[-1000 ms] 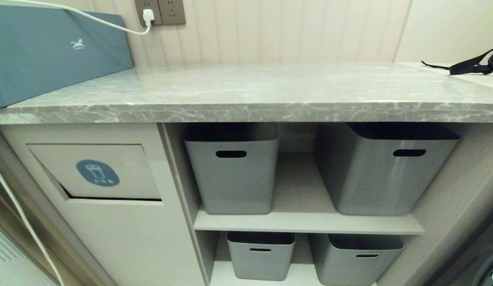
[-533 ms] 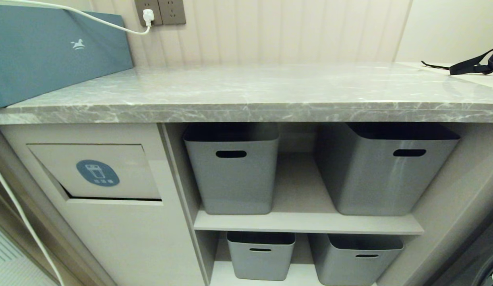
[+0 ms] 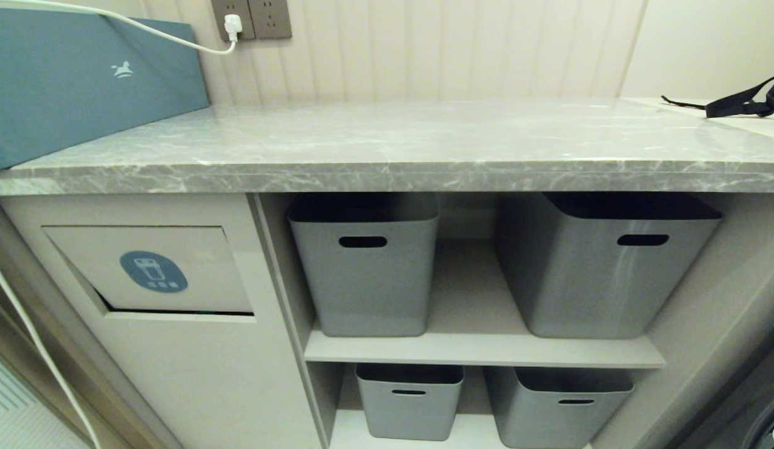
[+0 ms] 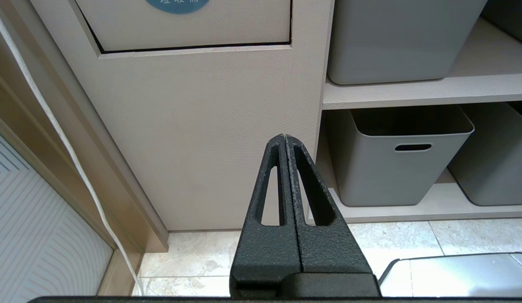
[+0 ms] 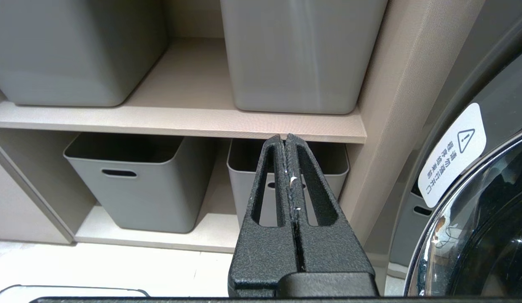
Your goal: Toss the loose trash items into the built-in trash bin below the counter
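Beige built-in trash bin (image 3: 174, 349), blue-stickered flap (image 3: 146, 268) slightly ajar, under grey marble-veined counter (image 3: 387, 146)

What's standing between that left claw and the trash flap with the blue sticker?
Nothing visible. The left gripper, shut and empty, hangs low before the beige panel of the built-in trash bin; only open air lies between them. The flap sits nearly closed, a dark gap along its bottom edge. No trash shows on the counter.
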You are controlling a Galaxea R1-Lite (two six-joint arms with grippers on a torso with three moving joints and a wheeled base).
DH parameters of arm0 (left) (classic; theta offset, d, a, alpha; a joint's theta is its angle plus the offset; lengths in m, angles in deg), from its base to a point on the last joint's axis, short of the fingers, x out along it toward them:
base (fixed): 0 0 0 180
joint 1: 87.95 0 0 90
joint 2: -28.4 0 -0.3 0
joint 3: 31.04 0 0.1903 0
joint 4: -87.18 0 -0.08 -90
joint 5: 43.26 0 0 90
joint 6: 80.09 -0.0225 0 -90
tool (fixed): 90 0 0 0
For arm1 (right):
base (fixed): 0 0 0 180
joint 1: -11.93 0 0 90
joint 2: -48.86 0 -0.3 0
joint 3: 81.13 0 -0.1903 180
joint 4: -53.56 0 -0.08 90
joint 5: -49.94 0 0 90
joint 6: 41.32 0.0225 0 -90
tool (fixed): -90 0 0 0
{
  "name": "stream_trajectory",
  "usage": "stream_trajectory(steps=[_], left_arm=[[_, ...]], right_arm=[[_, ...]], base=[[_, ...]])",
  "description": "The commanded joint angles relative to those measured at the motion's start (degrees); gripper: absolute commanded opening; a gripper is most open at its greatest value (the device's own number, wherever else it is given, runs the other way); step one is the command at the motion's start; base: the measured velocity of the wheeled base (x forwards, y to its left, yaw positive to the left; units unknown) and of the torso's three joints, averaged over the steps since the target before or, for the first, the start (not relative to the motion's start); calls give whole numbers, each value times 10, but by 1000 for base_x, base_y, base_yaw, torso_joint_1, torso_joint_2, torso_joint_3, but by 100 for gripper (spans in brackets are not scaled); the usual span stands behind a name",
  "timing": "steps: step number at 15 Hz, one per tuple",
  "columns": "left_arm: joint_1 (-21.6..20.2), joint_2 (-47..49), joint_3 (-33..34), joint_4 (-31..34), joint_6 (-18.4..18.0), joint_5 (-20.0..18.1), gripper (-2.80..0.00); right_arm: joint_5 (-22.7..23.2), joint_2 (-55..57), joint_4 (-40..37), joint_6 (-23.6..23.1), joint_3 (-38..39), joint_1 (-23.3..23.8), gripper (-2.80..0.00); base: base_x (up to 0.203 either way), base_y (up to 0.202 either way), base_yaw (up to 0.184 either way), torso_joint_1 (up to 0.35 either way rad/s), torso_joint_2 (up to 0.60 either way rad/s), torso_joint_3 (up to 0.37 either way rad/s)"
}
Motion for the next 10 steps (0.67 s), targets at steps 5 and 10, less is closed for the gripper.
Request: stream_trajectory(steps=[5, 10], left_arm=[[0, -1, 0, 1, 0, 0, -280], [0, -1, 0, 0, -1, 0, -280]], right_arm=[[0, 0, -1, 0, 1, -1, -280], [0, 0, -1, 0, 0, 0, -280]], base=[[0, 0, 0, 0, 0, 0], [0, 0, 0, 0, 0, 0]])
